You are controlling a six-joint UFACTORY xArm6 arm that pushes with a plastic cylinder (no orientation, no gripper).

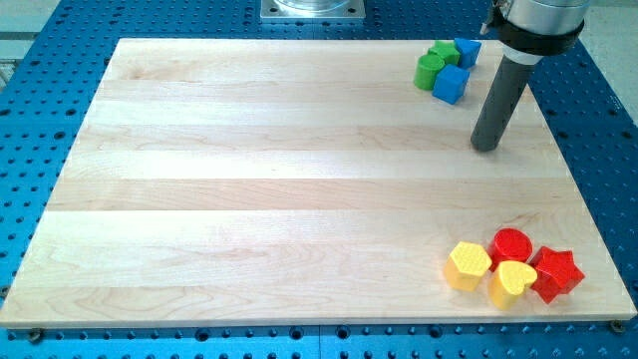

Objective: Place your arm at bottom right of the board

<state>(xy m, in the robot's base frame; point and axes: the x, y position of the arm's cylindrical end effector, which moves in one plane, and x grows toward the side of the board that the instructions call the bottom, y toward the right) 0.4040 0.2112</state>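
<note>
Just beside the tool, toward the view's upper left, sit a blue cube (451,84), a green cylinder (430,71), a green block (443,51) and a blue triangle (466,51). Well below the tool cluster a yellow hexagon (468,265), a yellow heart (512,282), a red cylinder (511,244) and a red star (555,274).

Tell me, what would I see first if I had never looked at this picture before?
First you'd spot the bright bunch at the view's bottom right of the wooden board: a yellow block, a yellow heart, a red round block and a red star. Next comes the dark rod at the view's top right, with my tip just right of and below a little green and blue cluster.
</note>
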